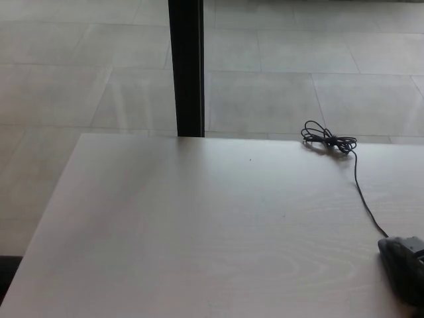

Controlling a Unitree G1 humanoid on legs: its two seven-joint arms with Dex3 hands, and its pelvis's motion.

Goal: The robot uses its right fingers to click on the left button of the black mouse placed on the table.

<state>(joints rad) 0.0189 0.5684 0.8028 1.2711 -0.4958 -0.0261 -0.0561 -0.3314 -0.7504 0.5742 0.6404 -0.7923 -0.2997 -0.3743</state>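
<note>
At the bottom right corner of the picture, the black mouse (399,268) lies on the pale wooden table (199,232). It sits close to the table's right side, and the edge of the picture cuts part of it off. The mouse looks dark and blurry, so its buttons are too hard to make out.

A small grey piece sits on the far right part of the mouse, just at the picture's edge. It looks like a bit of the right hand (415,244), touching the mouse. So little of it shows that I cannot tell if that hand is open or closed. The left hand does not show at all.

A thin black cable (361,195) runs from the front of the mouse, away across the table. It ends in a little tangled bundle (328,139) near the table's far edge.

Behind the table stands a black post (187,66), straight up. It meets the far edge of the table near the middle. Past it lies a grey tiled floor (79,73).
</note>
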